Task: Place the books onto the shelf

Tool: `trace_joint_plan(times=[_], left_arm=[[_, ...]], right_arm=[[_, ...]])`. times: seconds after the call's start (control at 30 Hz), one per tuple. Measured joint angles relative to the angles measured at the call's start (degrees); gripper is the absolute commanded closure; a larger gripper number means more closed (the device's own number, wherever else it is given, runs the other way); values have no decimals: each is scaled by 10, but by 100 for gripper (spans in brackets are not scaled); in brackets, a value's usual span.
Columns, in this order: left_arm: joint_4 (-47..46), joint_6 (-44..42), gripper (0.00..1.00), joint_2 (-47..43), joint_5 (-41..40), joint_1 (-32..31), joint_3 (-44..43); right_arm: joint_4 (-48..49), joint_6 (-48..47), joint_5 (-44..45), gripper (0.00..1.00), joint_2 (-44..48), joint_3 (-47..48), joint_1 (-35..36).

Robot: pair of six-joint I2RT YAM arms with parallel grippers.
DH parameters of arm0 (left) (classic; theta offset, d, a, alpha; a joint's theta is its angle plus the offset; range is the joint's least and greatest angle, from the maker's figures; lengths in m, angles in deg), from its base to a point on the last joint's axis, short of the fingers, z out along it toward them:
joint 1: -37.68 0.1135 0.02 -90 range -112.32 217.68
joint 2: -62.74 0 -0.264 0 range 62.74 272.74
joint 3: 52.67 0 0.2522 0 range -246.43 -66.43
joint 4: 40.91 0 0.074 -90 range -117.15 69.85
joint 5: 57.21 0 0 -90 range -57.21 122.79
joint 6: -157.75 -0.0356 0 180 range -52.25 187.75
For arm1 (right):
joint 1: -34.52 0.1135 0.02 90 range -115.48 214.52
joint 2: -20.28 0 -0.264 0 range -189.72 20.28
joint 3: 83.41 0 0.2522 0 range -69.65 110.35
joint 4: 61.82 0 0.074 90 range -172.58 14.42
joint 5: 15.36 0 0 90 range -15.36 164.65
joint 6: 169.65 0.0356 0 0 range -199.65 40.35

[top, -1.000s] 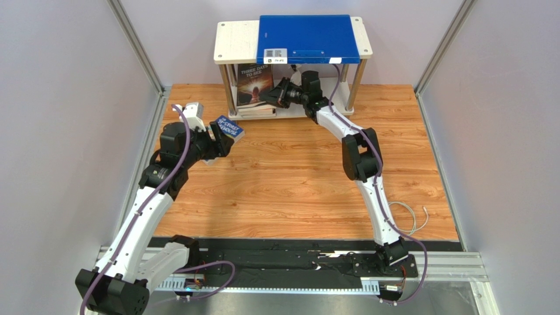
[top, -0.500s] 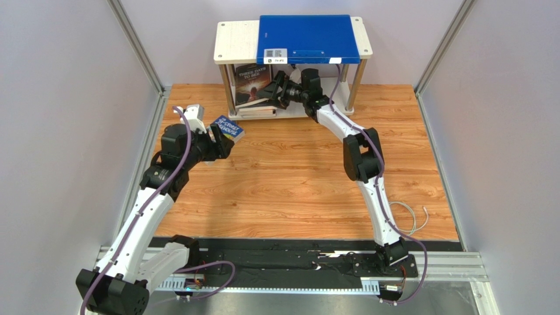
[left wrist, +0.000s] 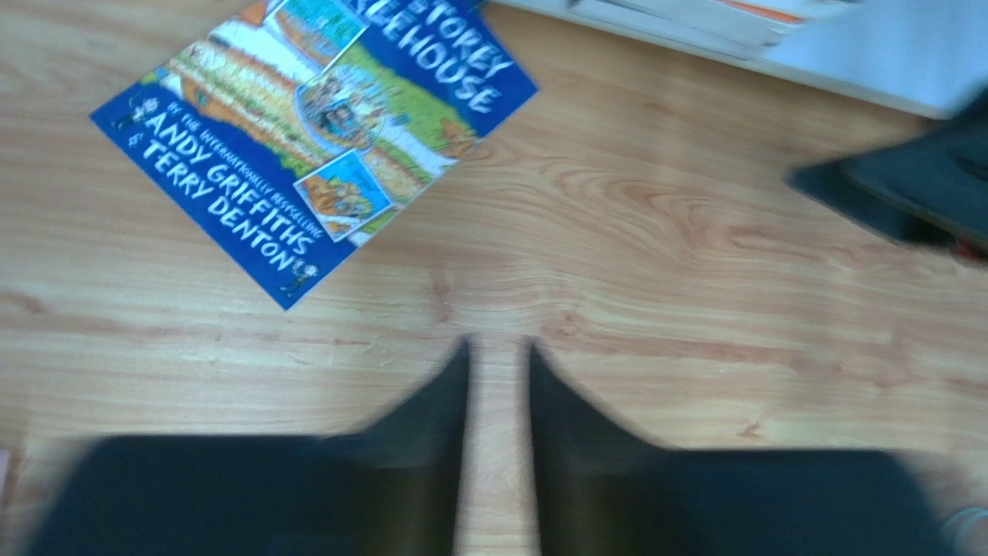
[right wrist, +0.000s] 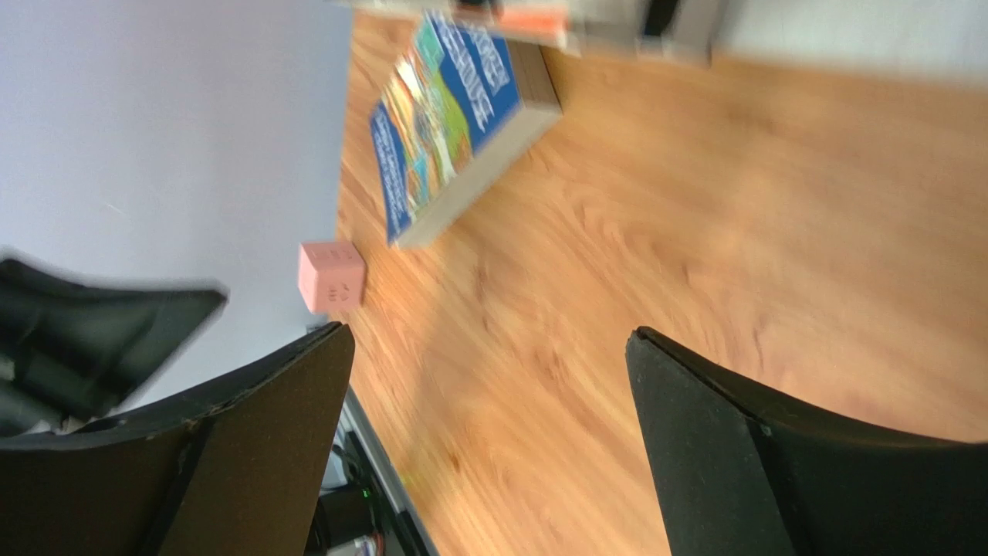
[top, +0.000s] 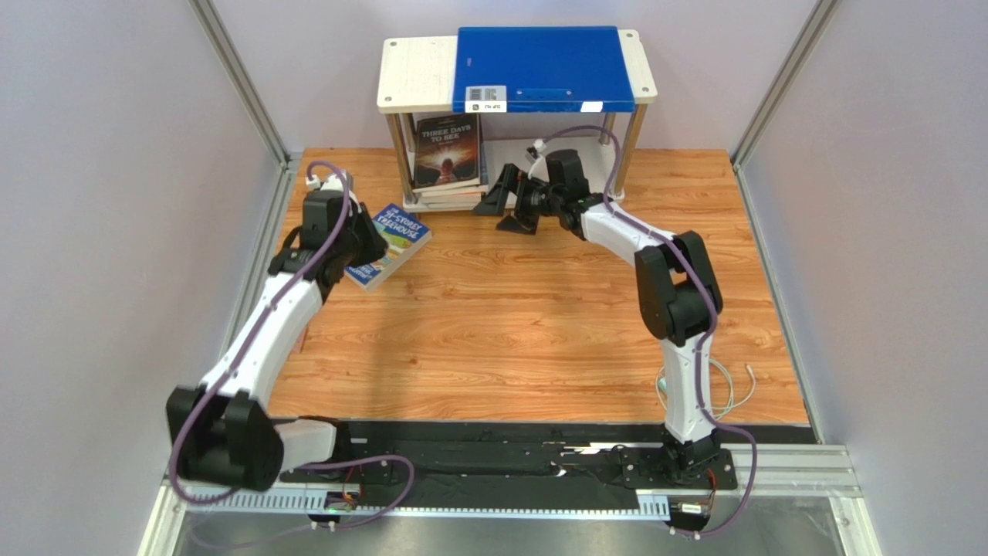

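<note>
Seen from overhead, a rectangular table (top: 522,313) of orange-brown wood-grain planks lies between pale grey walls; at its 12 o'clock edge stands the shelf (top: 415,72), two flat white boards joined by round silver metal posts; a large smooth blue folder (top: 543,67) with a small white label lies flat over the right part of the top board. On the lower board, toward 9 o'clock, a dark book (top: 448,148) stands upright, glossy cover facing out; at its foot lies a low stack of books (top: 447,197), thin and flat; whether the upright one rests on the stack or behind it cannot be told. A blue book (top: 389,243) with a busy cartoon cover and white lettering lies flat and askew on bare wood at 10 o'clock from the table's middle, off the shelf. The right gripper (right wrist: 489,336), matt black with blunt wedge fingers, is spread wide and empty at 3 o'clock of the stack; the left gripper (left wrist: 499,348) hangs over bare wood, fingers nearly together with a narrow slit between, holding nothing; the blue book lies at its 3 o'clock, close by. A small pink cube (right wrist: 331,276) sits at the wood's edge by the wall.
</note>
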Motion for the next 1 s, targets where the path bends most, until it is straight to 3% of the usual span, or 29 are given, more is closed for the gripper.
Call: trace_joint_plan(times=[0.2, 0.53, 0.8, 1.0], left_arm=[[50, 23, 100, 193, 2, 74, -106], [179, 49, 100, 423, 6, 190, -355], [284, 50, 100, 627, 48, 202, -538], [327, 41, 100, 647, 83, 203, -580]], right_arm=[[-33, -42, 47, 5, 89, -114, 36], [-43, -48, 72, 6, 36, -89, 132], [-62, -34, 85, 6, -15, -75, 136], [-73, -34, 101, 6, -15, -70, 136]])
